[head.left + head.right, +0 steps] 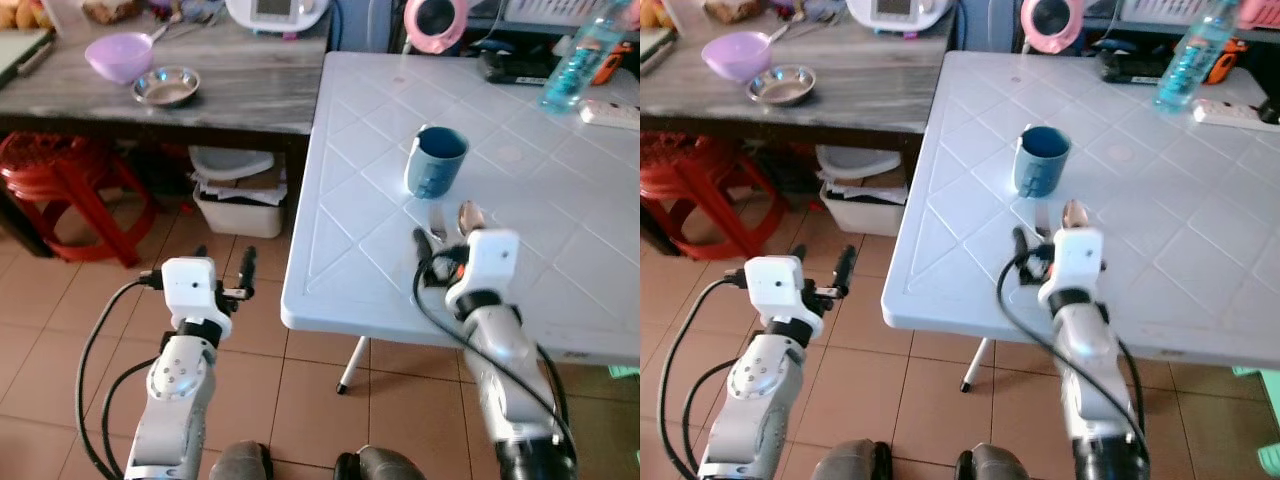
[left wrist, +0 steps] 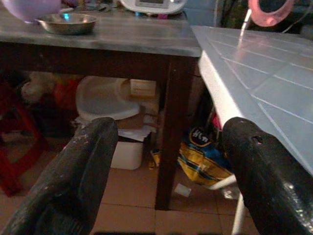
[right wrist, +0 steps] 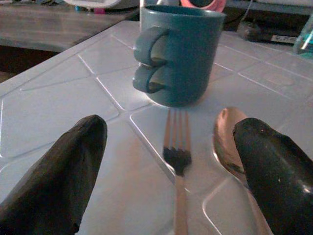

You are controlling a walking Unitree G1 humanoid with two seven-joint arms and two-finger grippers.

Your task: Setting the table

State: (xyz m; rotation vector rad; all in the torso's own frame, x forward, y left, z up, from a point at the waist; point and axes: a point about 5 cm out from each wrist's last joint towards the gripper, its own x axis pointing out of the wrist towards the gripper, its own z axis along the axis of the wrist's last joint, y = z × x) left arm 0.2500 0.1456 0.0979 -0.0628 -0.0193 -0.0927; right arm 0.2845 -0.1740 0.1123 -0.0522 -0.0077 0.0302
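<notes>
Right wrist view shows a fork (image 3: 176, 166) and a spoon (image 3: 230, 142) lying side by side on the white table (image 3: 58, 112), tines and bowl pointing at a blue mug (image 3: 178, 54) that stands upright just beyond them, its double-loop handle turned to the fork's side. The right gripper (image 3: 171, 181) hangs low over the two utensils with its fingers (image 3: 63, 171) spread wide, one outside the fork and the other over the spoon's handle side; neither finger clearly touches metal.

From the head, the right arm reaches forward over the table's near edge, wrist above the utensil handles, a black cable looping beside it. The mug (image 1: 436, 160) sits just past the gripper, well in from the edge.

The left gripper (image 1: 222, 262) is held out over the tiled floor (image 1: 260, 350), beside the table's corner and slightly above its top, fingers (image 2: 73, 181) parted and holding nothing. Ahead of it stands a dark wooden bench (image 1: 250, 90) butted against the table, carrying a purple bowl (image 1: 118, 55) and a steel bowl (image 1: 167, 86) close together. Under the bench are a white bin (image 1: 240, 195) stuffed with paper and, to the left, a red stool (image 1: 70, 190).

At the table's far side stand a blue bottle (image 1: 580, 60), a pink round gadget (image 1: 437, 22) and a dark flat object (image 1: 515, 68).
</notes>
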